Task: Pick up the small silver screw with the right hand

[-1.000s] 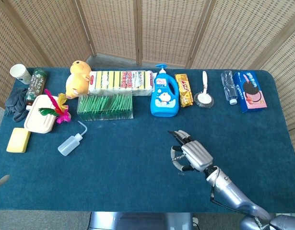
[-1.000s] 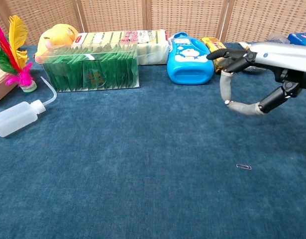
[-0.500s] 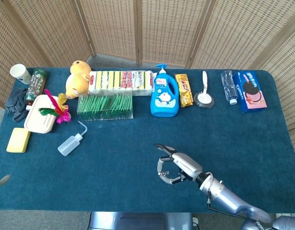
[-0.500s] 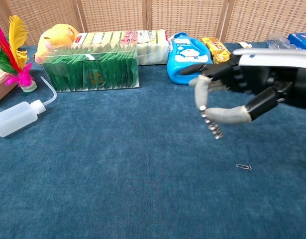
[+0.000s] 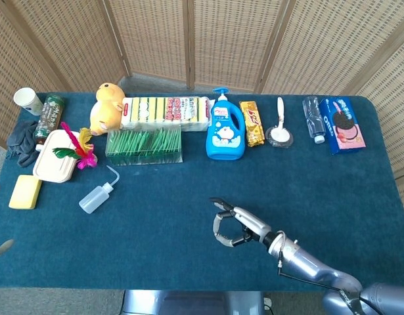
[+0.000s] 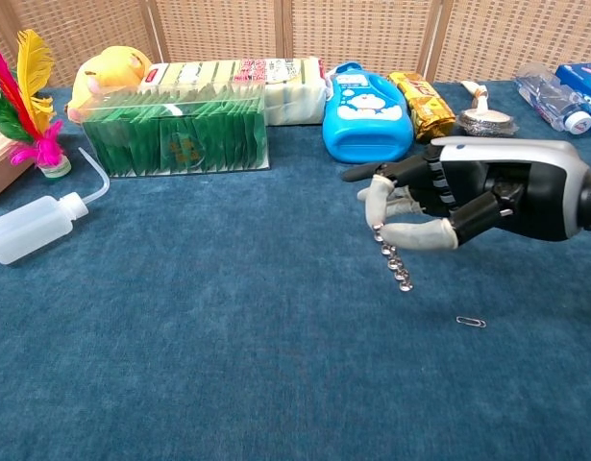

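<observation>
My right hand (image 6: 439, 197) hangs above the blue-covered worktop (image 6: 228, 327), toward its front right, with the silver forearm reaching in from the right edge of the chest view. My thumb and one finger (image 6: 418, 233) are drawn together in a pinch, and the other fingers spread forward and slightly apart. From that pinch the small silver screw (image 6: 392, 257) hangs downward and a little to the right, its ridged body clear of the cloth below. A small paper clip (image 6: 471, 322) lies flat on the worktop, near the screw and just to its lower right. Along the far side stand a blue detergent bottle (image 6: 368, 100), a clear box of green packets (image 6: 176, 133), and a yellow plush toy (image 6: 110, 74). A clear squeeze bottle (image 6: 36, 227) lies on its side at the left. My left hand shows only its fingertips, at the far left edge of the head view.
</observation>
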